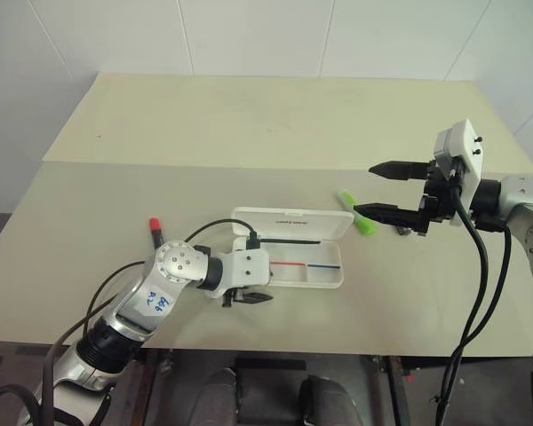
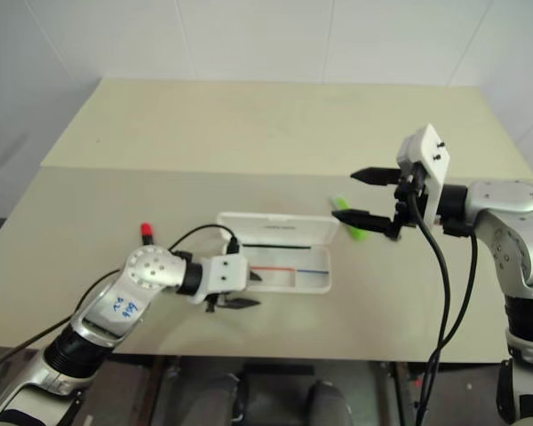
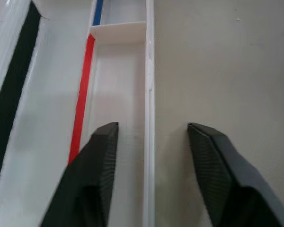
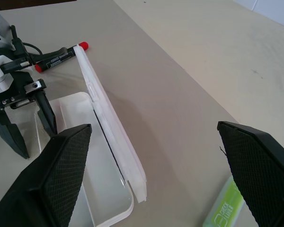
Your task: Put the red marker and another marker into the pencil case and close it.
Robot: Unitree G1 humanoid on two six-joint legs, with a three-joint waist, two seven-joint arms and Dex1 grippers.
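The white pencil case [image 1: 330, 275] lies open in the middle of the table, its lid [image 1: 293, 222] raised at the back, with red, blue and black lines inside. My left gripper [image 1: 265, 286] is open at the case's front left corner. One finger [image 3: 102, 156] is inside the tray and the other outside, astride the front wall, holding nothing. The red marker [image 1: 155, 230] lies on the table left of the case, partly behind my left arm. The lime-green marker [image 1: 362, 222] lies just right of the case. My right gripper [image 1: 366, 189] hovers wide open above it, empty.
A black cable [image 1: 215, 225] loops from my left wrist over the case's left end. The table's front edge [image 1: 275, 348] runs close below my left gripper. A seam [image 1: 213, 163] crosses the tabletop behind the case, and a white wall stands beyond it.
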